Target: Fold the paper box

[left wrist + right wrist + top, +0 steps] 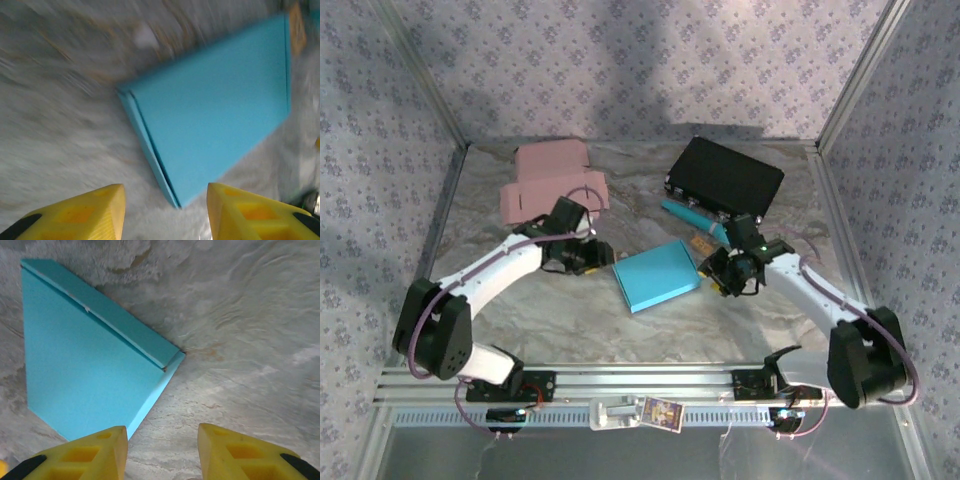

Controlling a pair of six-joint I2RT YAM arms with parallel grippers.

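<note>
Flat at centre of the top view: blue paper box (pixel 657 276), long axis slanting lower left to upper right. Just beside its left edge, left gripper (pixel 592 260); just beside its right edge, right gripper (pixel 717 275). Both spread wide, empty, about equally near

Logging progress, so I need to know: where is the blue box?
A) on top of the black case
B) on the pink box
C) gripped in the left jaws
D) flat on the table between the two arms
D: the blue box lies flat on the table, both jaws open and empty.
</note>
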